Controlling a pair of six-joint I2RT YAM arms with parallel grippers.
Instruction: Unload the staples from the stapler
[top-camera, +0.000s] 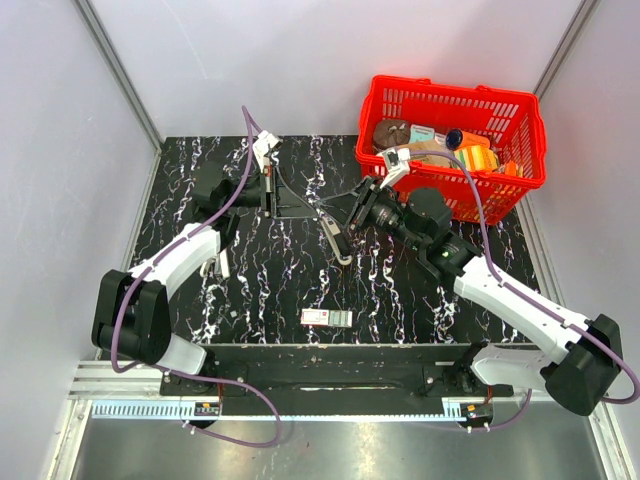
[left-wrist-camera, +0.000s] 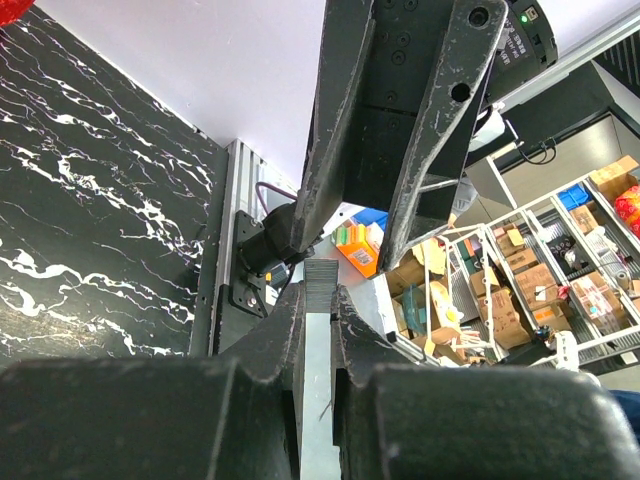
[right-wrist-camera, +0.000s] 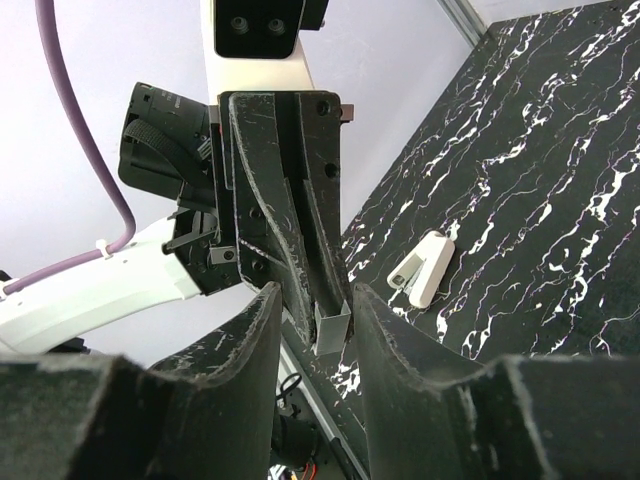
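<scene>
left wrist, left claw (left-wrist-camera: 318, 296) apparently pinching staples (left-wrist-camera: 320, 274)

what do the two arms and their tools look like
Left arm and right arm: white shells on the long links, black joints and bases, a purple cable looped along each. Left tool and right tool: two black, scuffed, tapering fingers apiece.

Left arm (top-camera: 176, 255) and right arm (top-camera: 512, 302) show white shells with black joint housings, purple cables (top-camera: 243, 172) trailing along them, and black, heavily scuffed jaws fastened with round recessed screws.
</scene>
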